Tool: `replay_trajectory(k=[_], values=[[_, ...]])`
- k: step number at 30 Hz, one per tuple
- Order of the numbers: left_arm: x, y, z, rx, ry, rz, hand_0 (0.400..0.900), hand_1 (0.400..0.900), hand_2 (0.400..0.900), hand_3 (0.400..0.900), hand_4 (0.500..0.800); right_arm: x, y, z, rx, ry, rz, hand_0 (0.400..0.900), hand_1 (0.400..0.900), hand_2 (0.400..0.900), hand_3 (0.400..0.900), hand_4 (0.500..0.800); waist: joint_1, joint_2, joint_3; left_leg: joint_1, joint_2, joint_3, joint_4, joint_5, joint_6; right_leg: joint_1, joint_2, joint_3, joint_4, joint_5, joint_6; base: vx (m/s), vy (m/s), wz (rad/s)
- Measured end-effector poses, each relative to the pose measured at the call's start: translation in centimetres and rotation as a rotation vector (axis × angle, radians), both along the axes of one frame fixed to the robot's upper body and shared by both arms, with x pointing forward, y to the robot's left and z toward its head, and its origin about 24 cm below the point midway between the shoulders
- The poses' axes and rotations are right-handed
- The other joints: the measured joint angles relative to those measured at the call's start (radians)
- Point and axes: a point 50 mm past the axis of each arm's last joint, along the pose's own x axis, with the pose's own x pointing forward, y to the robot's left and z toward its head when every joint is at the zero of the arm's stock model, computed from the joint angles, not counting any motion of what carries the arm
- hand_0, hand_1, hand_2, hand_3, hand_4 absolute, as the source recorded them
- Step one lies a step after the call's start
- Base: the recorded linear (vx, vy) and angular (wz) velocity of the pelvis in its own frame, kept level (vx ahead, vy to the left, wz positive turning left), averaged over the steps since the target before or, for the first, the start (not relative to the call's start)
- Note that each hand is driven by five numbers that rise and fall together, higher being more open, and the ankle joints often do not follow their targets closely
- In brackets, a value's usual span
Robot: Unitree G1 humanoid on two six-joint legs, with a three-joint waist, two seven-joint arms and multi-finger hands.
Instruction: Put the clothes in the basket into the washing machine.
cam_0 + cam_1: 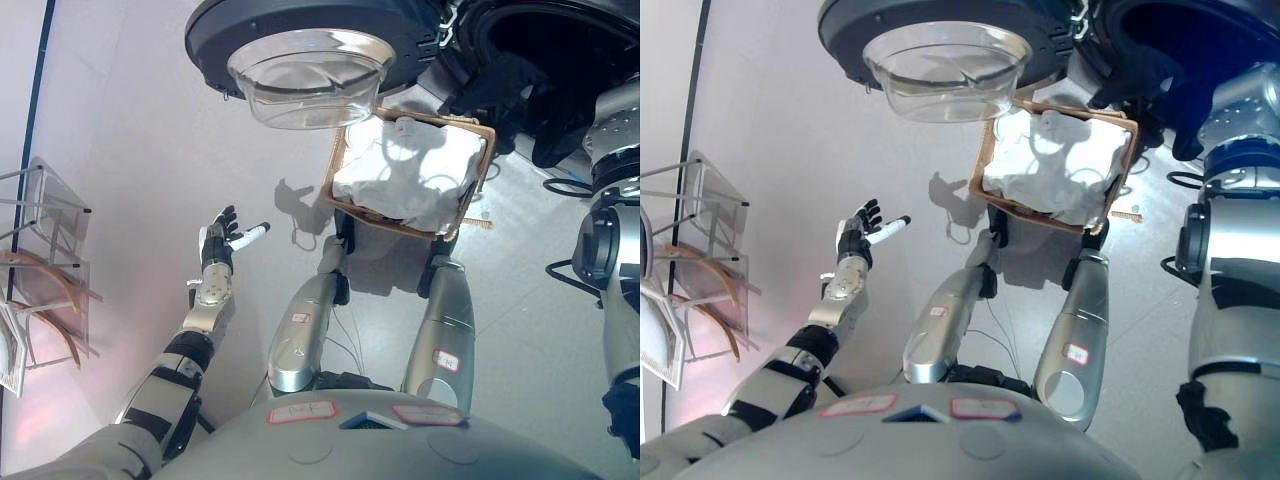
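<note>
A brown wicker basket stands on the grey floor, filled with white clothes. Above it the washing machine's round door hangs open, and the dark drum opening is at the top right. A dark garment hangs at the drum's mouth. My right arm reaches up there from the right, its hand hidden in the dark cloth. My left hand is raised out to the left of the basket, fingers spread, holding nothing.
Metal-legged chairs with curved wooden pieces stand against the left wall. A small brown object lies on the floor just right of the basket.
</note>
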Motion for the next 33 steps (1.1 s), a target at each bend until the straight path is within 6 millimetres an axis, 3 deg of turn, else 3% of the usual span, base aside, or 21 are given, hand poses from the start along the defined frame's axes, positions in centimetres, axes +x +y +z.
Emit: replay_trajectory(k=[1,3,5,7,10,12,18,25,33], values=[[0.5,-0.1,0.4,-0.002,-0.016,-0.005,0.900,0.900,0.900,0.900,0.800,0.0,0.0,0.0,-0.040,0.035,0.005,0.900,0.900,0.900,0.900,0.800,-0.003,0.000,0.000,-0.002,0.001,0.000,-0.001,0.007,0.003,-0.002,0.005,0.000,0.000,0.003,-0.005,-0.01,-0.044,-0.15],[1.8,-0.2,1.3,0.007,-0.051,-0.009,0.900,0.900,0.900,0.900,0.800,0.4,0.3,-0.1,-0.398,0.338,0.033,0.900,0.900,0.900,0.900,0.800,-0.017,-0.001,0.000,-0.011,0.003,-0.003,-0.001,0.008,0.002,-0.008,0.006,-0.003,-0.001,0.003,-0.005,0.00,-0.021,-0.08],[3.4,-0.3,2.4,0.020,-0.077,-0.005,0.900,0.900,0.900,0.900,0.800,0.6,0.7,-0.9,-0.635,0.590,0.028,0.900,0.900,0.900,0.900,0.800,-0.023,-0.001,0.001,-0.028,0.003,0.004,-0.001,0.013,0.002,-0.030,0.008,0.003,0.003,0.010,-0.006,0.00,0.000,0.00],[4.5,-0.4,3.6,0.021,-0.127,-0.008,0.900,0.900,0.900,0.900,0.800,0.6,0.8,-0.9,-0.728,0.655,0.020,0.900,0.900,0.900,0.900,0.800,-0.030,-0.002,0.002,-0.038,0.003,0.006,-0.003,0.015,0.003,-0.039,0.011,0.004,-0.001,0.013,-0.004,0.03,-0.018,-0.14],[7.0,-0.2,4.8,0.071,-0.108,0.015,0.900,0.900,0.900,0.900,0.800,1.6,2.7,-1.2,-1.080,0.843,0.086,0.900,0.900,0.900,0.900,0.800,-0.061,-0.008,0.006,-0.043,0.010,0.008,-0.006,0.016,0.001,-0.040,0.024,0.007,-0.020,0.026,-0.005,0.01,-0.009,-0.10],[7.7,-0.4,5.6,0.075,-0.130,0.019,0.900,0.900,0.900,0.900,0.800,1.9,3.4,-1.5,-1.148,0.870,0.114,0.900,0.900,0.900,0.900,0.800,-0.077,-0.010,0.007,-0.046,0.016,0.008,-0.006,0.017,0.001,-0.042,0.028,0.011,-0.025,0.029,-0.004,0.01,0.019,-0.08],[8.5,-0.6,6.5,0.074,-0.159,0.022,0.900,0.900,0.900,0.900,0.800,2.9,5.7,-1.6,-1.124,0.793,0.203,0.900,0.900,0.900,0.900,0.800,-0.102,-0.027,0.020,-0.034,0.019,0.008,-0.013,0.016,0.001,-0.041,0.039,0.026,-0.034,0.035,-0.005,0.01,0.028,-0.09],[7.2,-0.2,5.2,0.042,-0.126,0.047,0.900,0.900,0.900,0.900,0.800,3.6,7.4,-0.1,-0.687,0.440,0.316,0.900,0.900,0.900,0.900,0.800,-0.104,-0.042,0.030,-0.022,0.018,0.008,-0.014,0.016,0.000,-0.034,0.041,0.031,-0.033,0.034,-0.005,0.00,0.003,-0.01],[5.0,-0.2,2.9,0.002,-0.056,0.021,0.900,0.900,0.900,0.900,0.800,3.9,9.7,-2.2,-0.492,0.309,0.442,0.900,0.900,0.900,0.900,0.800,-0.105,-0.057,0.029,0.020,0.019,0.002,-0.010,0.009,-0.007,0.014,0.041,0.027,-0.035,0.030,0.000,-0.08,0.074,0.03]])
